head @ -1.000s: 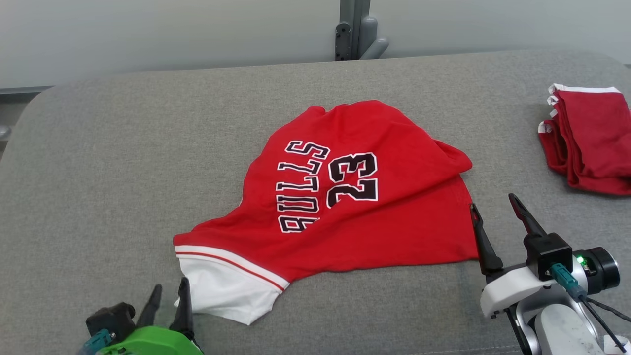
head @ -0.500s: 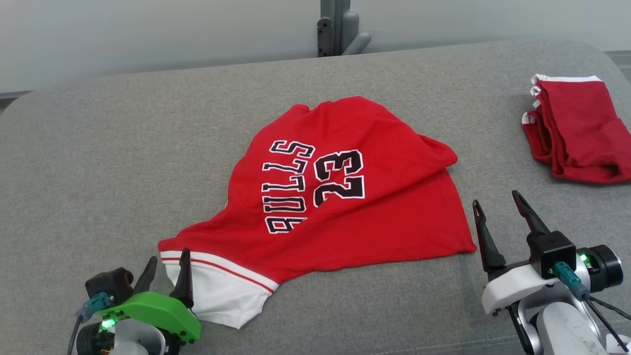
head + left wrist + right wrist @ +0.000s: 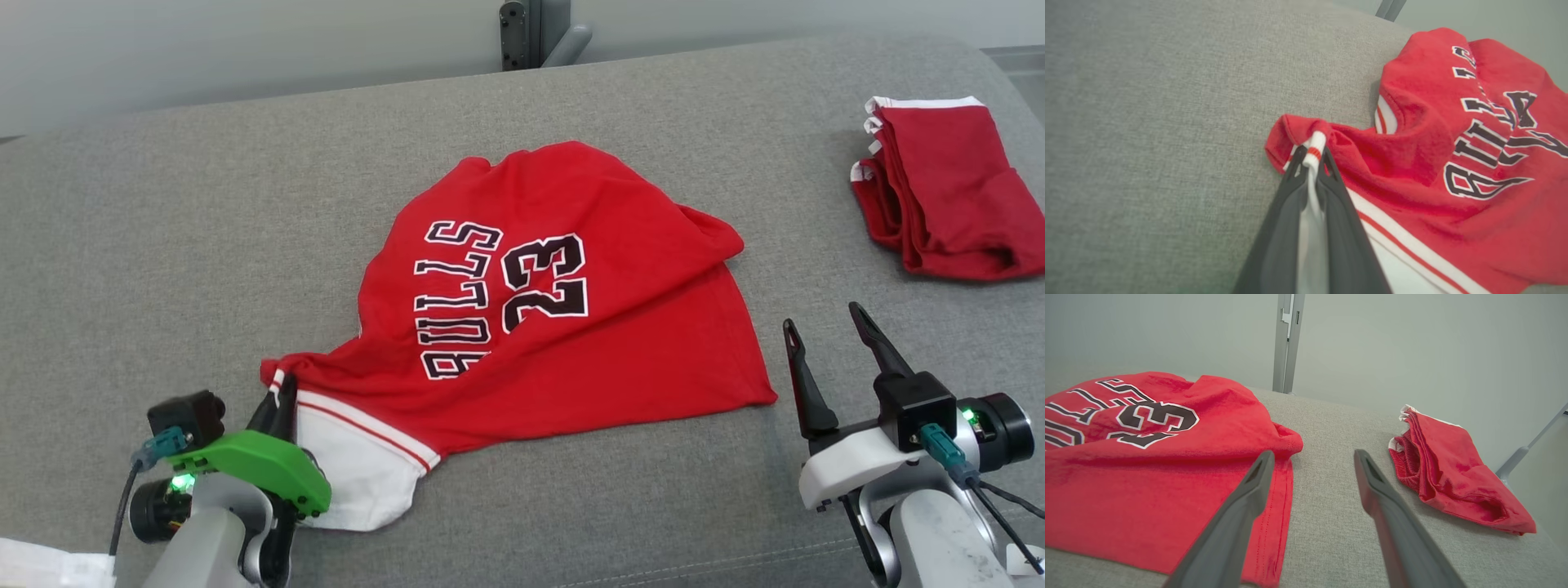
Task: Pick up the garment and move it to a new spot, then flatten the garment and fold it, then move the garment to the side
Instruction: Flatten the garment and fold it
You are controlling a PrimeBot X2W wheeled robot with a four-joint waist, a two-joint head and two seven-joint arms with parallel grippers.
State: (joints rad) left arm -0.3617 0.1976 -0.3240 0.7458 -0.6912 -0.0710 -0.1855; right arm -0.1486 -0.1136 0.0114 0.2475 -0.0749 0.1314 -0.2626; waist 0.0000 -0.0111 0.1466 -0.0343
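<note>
A: Grey padded table (image 3: 163,204) is carrying everything, with a pale wall and a metal post (image 3: 535,33) sitting at 12 o'clock. Where's the garment (image 3: 563,343) lying?
B: Mid-table, red with a BULLS 23 print. It's lying rumpled, one flap doubling over at its 2 o'clock side, and a white striped band (image 3: 351,461) is trailing toward 7 o'clock.
A: End effectors?
B: Left end effector (image 3: 1312,157) is clamping the band's edge at the garment's 8 o'clock corner, with fabric bunching between its jaws. Right end effector (image 3: 821,320) is hovering with jaws wide apart just beside the 4 o'clock corner, gripping nothing.
A: Progress?
B: I'm judging it as the very start. The first grasp is on, but the cloth is resting on the table and nothing is lifting yet. Relocating, flattening, folding and the final shift aside are all remaining.
A: That red pile (image 3: 947,212) at 2 o'clock?
B: Separate folded cloth, sitting well apart.
A: Anything unclear?
B: Plenty. The green housing (image 3: 253,469) is covering part of the white band in the head view. I can't tell how many layers are getting pinched. The right end effector isn't brushing the hem, though they're overlapping in the right wrist view. The red pile is getting cut off at the 3 o'clock edge of the head view. A white scrap (image 3: 49,567) in the 7 o'clock corner is too cropped to identify.
</note>
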